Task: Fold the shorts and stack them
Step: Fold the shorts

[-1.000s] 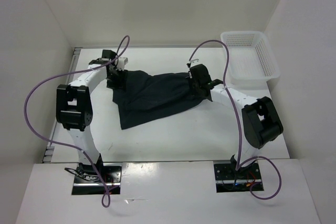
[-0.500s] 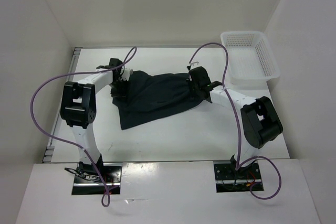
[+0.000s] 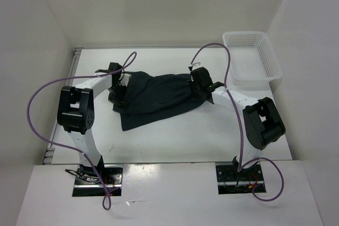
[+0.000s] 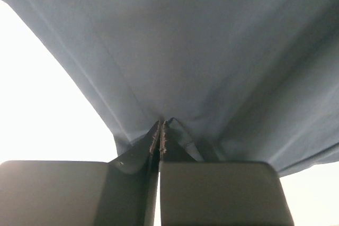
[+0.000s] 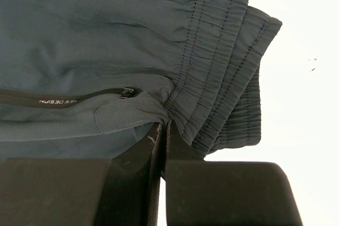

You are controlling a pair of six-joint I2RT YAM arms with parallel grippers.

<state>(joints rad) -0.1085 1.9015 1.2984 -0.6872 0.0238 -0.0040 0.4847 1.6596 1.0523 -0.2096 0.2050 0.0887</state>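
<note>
Stretching unfolded navy shorts (image 3: 156, 96) across the white table (image 3: 175, 136) — with left gripper (image 4: 160, 130) pinched tight on a cloth edge, right gripper (image 5: 163, 128) nipping fabric beside the gathered waistband (image 5: 222, 72). Judging so: no fold made, stacking untouched.

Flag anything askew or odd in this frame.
The shorts are rumpled and slanted, one corner trailing toward the near left. The left gripper and right gripper both have their jaws shut on cloth. The basket sits upright. No damage visible.
</note>
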